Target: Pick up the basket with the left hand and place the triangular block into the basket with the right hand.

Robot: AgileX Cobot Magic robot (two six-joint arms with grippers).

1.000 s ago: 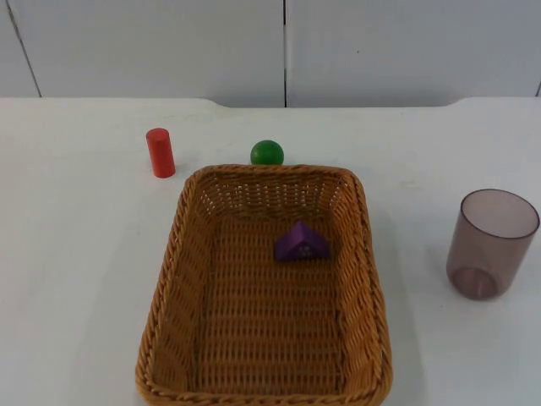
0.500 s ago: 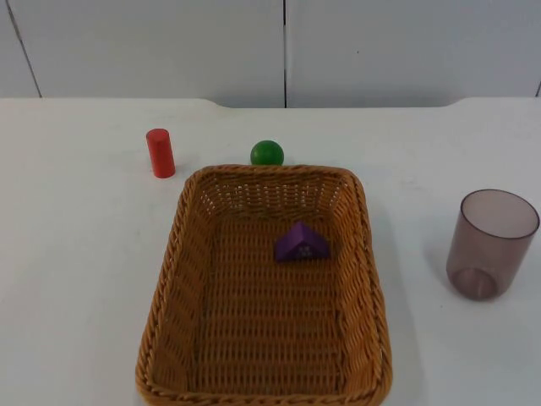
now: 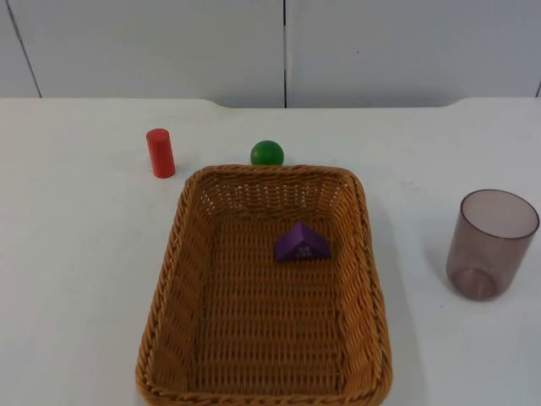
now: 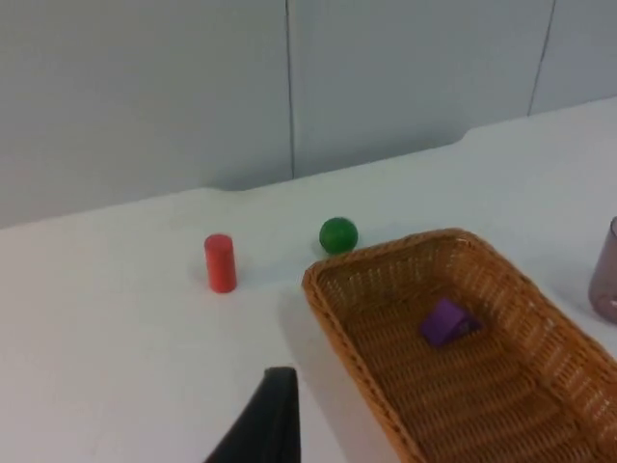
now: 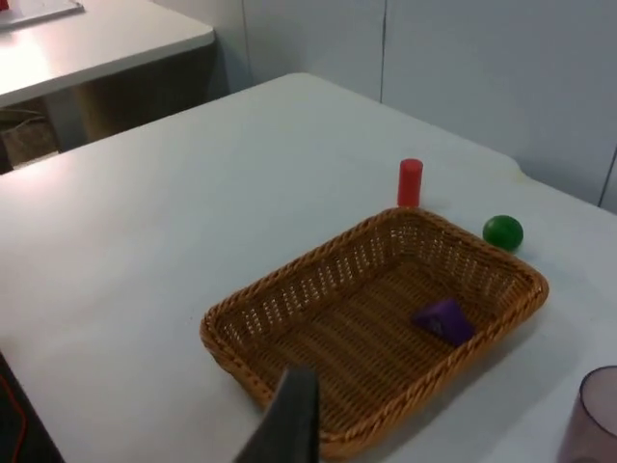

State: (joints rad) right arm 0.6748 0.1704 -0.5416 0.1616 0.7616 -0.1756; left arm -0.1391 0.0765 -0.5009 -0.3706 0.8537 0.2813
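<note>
Nothing on the table has changed over the last second: the wicker basket (image 3: 266,288) sits in the same place on the white table (image 3: 76,279), and the purple triangular block (image 3: 301,243) lies in the same spot on its woven floor, toward the far right part, apart from the walls. From that I judge the placing is done and the basket is set back down, so the task looks finished or nearly so. The left end effector (image 4: 265,420) hangs above the table just beside the basket's left wall, holding nothing that I can see; whether its fingers are open I cannot tell. The right end effector (image 5: 289,424) is high up, back from the basket, well apart from the block, and its opening I cannot tell either. Both arms are moving. A red cylinder (image 3: 160,153) and a green ball (image 3: 267,153) stand beyond the basket's far rim, and a translucent purplish cup (image 3: 493,244) stands upright well to its right.
</note>
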